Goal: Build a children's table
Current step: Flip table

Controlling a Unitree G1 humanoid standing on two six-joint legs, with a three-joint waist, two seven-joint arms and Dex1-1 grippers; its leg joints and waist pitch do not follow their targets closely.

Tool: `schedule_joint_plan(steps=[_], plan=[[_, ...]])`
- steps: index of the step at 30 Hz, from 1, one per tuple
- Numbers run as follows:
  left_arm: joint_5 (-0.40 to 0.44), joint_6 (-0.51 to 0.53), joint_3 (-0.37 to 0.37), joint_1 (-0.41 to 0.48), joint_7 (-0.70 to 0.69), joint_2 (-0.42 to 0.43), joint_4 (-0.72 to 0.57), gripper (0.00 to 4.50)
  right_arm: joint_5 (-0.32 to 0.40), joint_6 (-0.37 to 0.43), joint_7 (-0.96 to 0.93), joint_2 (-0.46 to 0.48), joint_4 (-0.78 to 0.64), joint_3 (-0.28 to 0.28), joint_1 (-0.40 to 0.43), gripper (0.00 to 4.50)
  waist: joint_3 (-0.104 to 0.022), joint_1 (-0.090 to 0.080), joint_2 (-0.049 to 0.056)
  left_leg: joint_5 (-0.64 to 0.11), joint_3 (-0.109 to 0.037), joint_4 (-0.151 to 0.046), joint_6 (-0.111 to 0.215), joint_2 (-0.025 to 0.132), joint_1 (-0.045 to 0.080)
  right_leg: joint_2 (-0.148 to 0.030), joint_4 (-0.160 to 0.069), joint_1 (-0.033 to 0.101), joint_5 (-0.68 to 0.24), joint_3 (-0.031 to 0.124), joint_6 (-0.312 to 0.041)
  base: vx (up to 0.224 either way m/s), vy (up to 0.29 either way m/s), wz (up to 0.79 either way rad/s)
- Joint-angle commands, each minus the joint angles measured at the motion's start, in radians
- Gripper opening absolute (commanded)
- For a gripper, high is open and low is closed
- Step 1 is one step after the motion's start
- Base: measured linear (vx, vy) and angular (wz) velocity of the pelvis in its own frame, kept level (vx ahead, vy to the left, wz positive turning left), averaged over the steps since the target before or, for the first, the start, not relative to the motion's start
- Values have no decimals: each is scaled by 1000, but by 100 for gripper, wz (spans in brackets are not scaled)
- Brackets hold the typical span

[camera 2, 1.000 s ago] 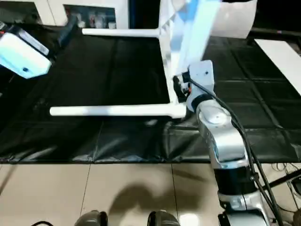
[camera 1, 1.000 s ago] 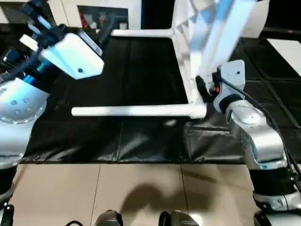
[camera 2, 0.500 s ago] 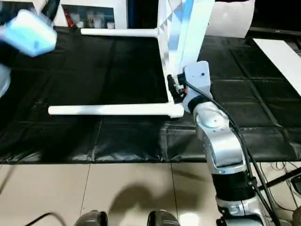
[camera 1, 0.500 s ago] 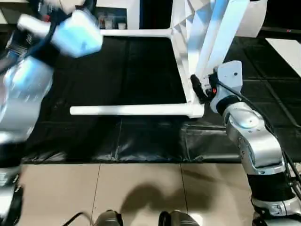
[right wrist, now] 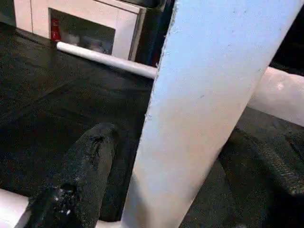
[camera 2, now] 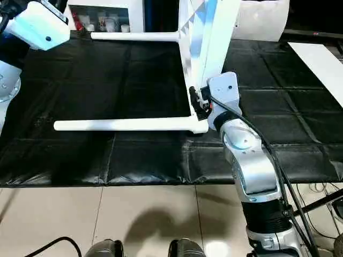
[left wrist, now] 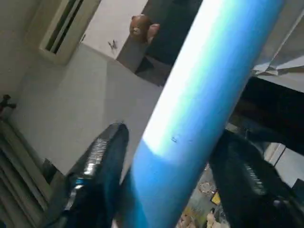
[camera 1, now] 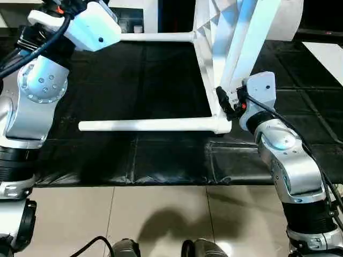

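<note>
Left wrist view has a leg (left wrist: 204, 90) running lengthwise through the left gripper (left wrist: 171, 142), whose jaws stand apart on either side of it and not yet clamped (which leg this is I cannot tell). That arm is raised at the far left. The top (camera 1: 214, 32) stands on edge at centre right, ribbed underside facing left, leaning a little to the right. Two fitted legs point left from its lower corners, long axes level over the black mat (camera 1: 150, 80): near leg (camera 1: 144, 125) and far leg (camera 1: 155, 36). At the near lower corner, the right gripper (camera 1: 224, 101) straddles the top's edge, jaws apart with the pads seemingly just clear. Any further leg would likely have to lie left-to-right, thick end toward the upper sockets, and the left arm is the one placed for that
</note>
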Motion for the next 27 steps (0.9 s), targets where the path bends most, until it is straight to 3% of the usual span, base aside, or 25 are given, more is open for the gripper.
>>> schedule_joint_plan(steps=[1, 10, 20, 23, 27], plan=[[-9, -3, 6, -17, -7, -4, 0, 261, -8, -13, 12, 5, -21, 4, 6, 363, -74, 5, 21, -110, -23, -67, -24, 50, 17, -81, -60, 63, -49, 65, -197, 0, 0, 0], [-27, 12, 8, -10, -36, -14, -27, 226, -22, -39, 17, 7, 5, 2, 4, 363, -73, 6, 24, -116, -23, -67, -24, 50, 16, -84, -63, 63, -64, 66, -198, 0, 0, 0], [-60, 37, 26, -22, -69, -31, -34, 218, -41, -135, 3, 30, 144, -12, -59, 363, -74, 9, 26, -102, -21, -67, -13, 51, 15, -83, -61, 62, -57, 65, -207, 0, 0, 0], [-85, 53, 37, -30, -86, -47, -45, 218, -61, -220, -13, 40, 271, -20, -114, 363, -77, 10, 26, -105, -19, -64, -13, 48, 15, -86, -63, 62, -68, 65, -219, 0, 0, 0], [-91, 61, 40, -40, -92, -55, -37, 218, -63, -255, -14, 45, 327, -30, -145, 330, -78, 16, 27, -89, -17, -63, -4, 49, 15, -83, -59, 63, -46, 65, -220, 0, 0, 0]])
